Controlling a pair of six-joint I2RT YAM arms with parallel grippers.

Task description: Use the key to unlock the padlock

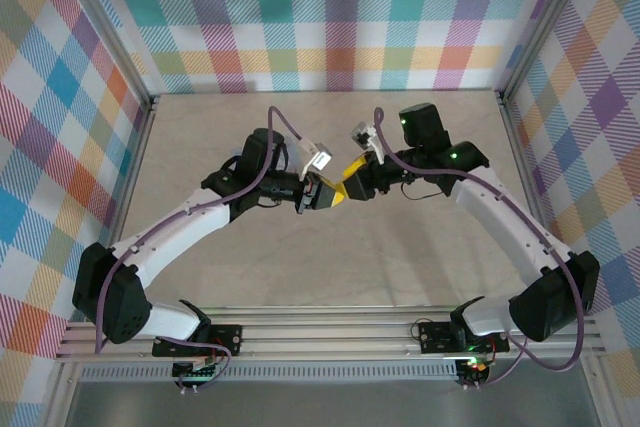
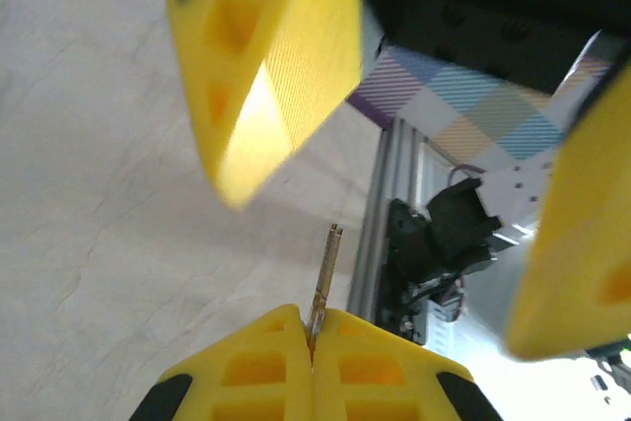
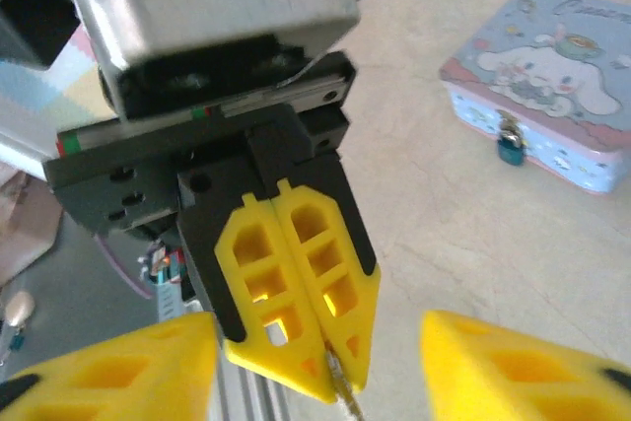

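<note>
Right, this looks like a mid-air key handover. The left gripper [image 2: 313, 334] is pinched tight on the key [image 2: 324, 268], gripping it by the head end, with the blade sticking straight out past the fingertips. The right gripper [image 2: 424, 150] has its jaws apart, one finger on either side of the left one's tip, holding nothing.

My read of doing it well:
- The right gripper backs out straight along its own axis. Any brush on the blade would pivot the key in the pinch.
- The left gripper needs a firm clamp, since the contact patch is small.
- Check the blade lines up with the finger axis before heading for the lock.

The padlock [image 3: 510, 150] hangs on the front of the tin [image 3: 552, 66], which sits on the table [image 3: 444, 244] well apart from both grippers. Can't tell where the keyway faces.

Materials:
- Key: thin, flat, pale metal strip with a notched tip.
- Fingers: yellow printed plastic, ribbed faces, lattice pockets.
- Tin: pale blue, rounded corners, pink rim, cartoon lid.
- Padlock: tiny dark-blue body, metal shackle.
- Table: matte, pale, faintly veined.
</note>
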